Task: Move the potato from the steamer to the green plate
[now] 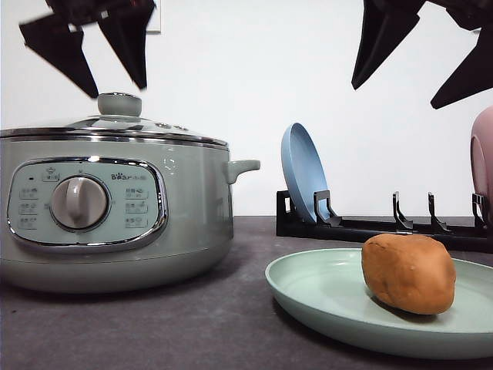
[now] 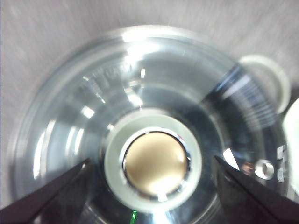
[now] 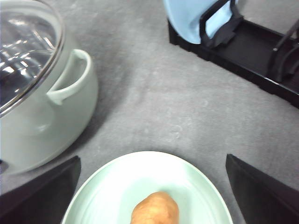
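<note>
Left end effector (image 1: pixel 98 54) agape above steamer (image 1: pixel 115 216) lid; right end effector (image 1: pixel 420 58) agape above potato (image 1: pixel 408 272).

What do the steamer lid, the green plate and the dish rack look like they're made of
The steamer lid looks like clear glass with a chrome rim: bright reflections, see-through dome. Its knob seems pale plastic with a shiny metallic cap. The green plate appears to be matte plastic or glazed ceramic; the soft, even sheen leaves that open. The dish rack looks like black moulded plastic, possibly coated metal.
</note>
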Controlling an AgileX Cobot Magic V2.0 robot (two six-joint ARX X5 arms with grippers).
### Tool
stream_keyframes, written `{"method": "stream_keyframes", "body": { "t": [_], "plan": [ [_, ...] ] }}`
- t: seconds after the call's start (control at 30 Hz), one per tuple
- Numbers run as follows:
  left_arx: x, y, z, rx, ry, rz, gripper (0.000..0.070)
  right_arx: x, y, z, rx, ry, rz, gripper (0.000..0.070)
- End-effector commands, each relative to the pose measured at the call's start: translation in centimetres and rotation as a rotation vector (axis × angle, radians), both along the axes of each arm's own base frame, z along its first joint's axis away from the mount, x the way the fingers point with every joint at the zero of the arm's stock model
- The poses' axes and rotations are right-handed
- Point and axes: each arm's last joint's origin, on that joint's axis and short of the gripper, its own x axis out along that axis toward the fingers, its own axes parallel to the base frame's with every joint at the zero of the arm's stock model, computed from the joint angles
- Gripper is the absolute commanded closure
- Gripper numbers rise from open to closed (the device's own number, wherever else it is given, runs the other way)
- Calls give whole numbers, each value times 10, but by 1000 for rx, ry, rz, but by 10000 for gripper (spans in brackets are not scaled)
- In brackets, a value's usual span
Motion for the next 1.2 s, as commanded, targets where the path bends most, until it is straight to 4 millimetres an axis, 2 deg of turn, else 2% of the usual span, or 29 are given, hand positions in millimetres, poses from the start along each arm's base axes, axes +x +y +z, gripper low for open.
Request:
{"method": "stream_keyframes", "body": {
  "t": [0.0,0.2,0.43,0.7,1.0,1.03,1.1,1.17],
  "plan": [
    [-6,1,16,-23,-54,-1,181,0,3,4,-2,-16,31,71],
    [-34,12,41,-79,-132,-20,186,-1,4,3,11,10,87,71],
    [-66,20,61,-219,-128,-141,192,-5,5,0,32,72,192,71],
    [-93,26,67,-315,-38,-242,193,-11,6,-4,73,168,310,72],
    [-101,28,62,-325,62,-263,201,-14,7,-7,100,232,379,72],
    [-101,28,62,-325,65,-262,211,-15,7,-7,99,234,378,72],
    [-101,28,62,-324,66,-262,303,-15,6,-7,96,239,377,82],
    [-101,28,62,-324,66,-262,431,-15,6,-8,95,243,377,166]
  ]
}}
